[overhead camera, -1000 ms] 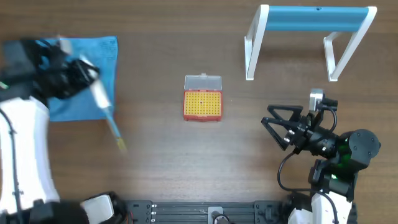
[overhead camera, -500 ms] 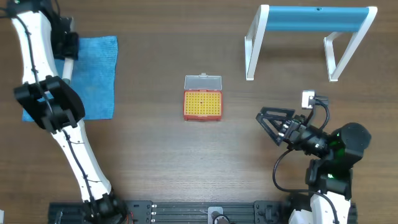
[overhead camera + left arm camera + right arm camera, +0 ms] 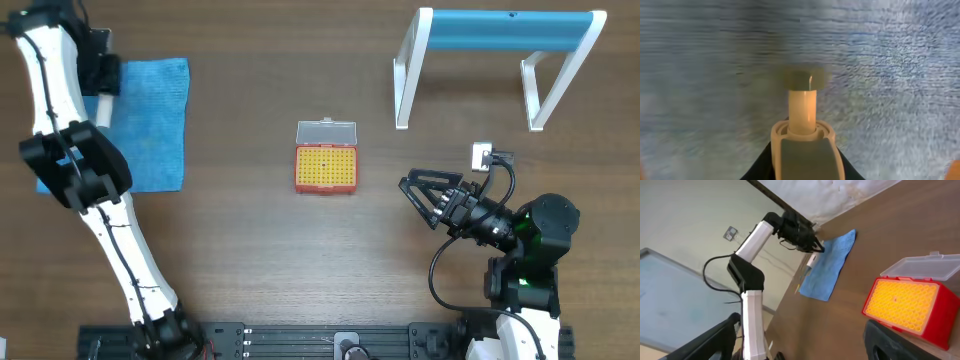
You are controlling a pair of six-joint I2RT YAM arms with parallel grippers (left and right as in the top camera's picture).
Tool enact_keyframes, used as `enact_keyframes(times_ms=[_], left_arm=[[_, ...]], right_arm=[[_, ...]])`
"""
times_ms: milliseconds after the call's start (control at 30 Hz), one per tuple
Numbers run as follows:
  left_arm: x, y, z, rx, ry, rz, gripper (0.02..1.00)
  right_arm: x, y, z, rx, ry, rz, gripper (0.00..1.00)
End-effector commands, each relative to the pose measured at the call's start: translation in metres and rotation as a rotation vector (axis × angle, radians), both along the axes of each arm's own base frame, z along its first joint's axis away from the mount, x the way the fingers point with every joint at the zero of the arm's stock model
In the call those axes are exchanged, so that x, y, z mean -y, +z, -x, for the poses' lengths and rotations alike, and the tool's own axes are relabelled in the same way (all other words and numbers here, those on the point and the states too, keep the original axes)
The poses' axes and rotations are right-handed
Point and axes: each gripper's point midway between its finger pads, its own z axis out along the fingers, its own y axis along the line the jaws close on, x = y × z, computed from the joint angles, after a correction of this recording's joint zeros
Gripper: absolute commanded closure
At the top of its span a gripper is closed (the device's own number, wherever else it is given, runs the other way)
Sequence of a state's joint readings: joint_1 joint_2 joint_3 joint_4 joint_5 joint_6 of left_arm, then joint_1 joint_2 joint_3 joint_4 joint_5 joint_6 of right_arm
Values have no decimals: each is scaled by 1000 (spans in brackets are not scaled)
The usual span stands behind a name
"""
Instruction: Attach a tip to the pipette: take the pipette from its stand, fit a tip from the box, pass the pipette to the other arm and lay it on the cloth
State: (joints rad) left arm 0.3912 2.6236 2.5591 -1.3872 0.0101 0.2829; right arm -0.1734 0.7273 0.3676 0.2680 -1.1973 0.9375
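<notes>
L gripper (image 3: pixel 103 85) is at the far left of the table, jaws closed round the upper body of the pipette (image 3: pixel 802 115). The pipette hangs over the left half of the blue cloth (image 3: pixel 155 120). Its long axis runs approx. far-to-near, w/ the head end in the gripper on the far side and the slim end pointing near and down. In the R wrist view the shaft slants below the gripper towards the cloth. A yellowish speck at the low end looks like a fitted tip, but it's too small to be sure. Can't tell whether the low end touches the fabric. The L wrist view puts the cloth close beneath.

R gripper (image 3: pixel 420 200) sits well apart at the near right, fingers spread wide, holding nothing. Tip box (image 3: pixel 326 168), lid open, is mid-table btw the two arms. The stand (image 3: pixel 505 32) is at the far right.

Judging by this, the handover looks done and the step in hand is the last one, laying the pipette down. The cloth is straight below the pipette, so the move is down, not sideways. The axis is tilted, so the head end probably needs lowering to flatten it before release. Otherwise it may drop or roll, and the slim end could knock the tip. L arm is the near one, so R has no part.
</notes>
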Motion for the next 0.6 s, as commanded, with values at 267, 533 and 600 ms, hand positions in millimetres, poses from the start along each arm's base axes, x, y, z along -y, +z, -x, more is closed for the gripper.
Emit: enact_keyframes(times_ms=[267,533,600], left_arm=[[16,-39,-3,-31,3,93,459],[16,30,-7,61,-3,64,115],[22,72,-4,119,-9,64,112]], right_arm=[[2,2,-4,7,-28,4,178],[3,2,-6,4,-40,3,178],[3,2,-6,7,-40,4,178]])
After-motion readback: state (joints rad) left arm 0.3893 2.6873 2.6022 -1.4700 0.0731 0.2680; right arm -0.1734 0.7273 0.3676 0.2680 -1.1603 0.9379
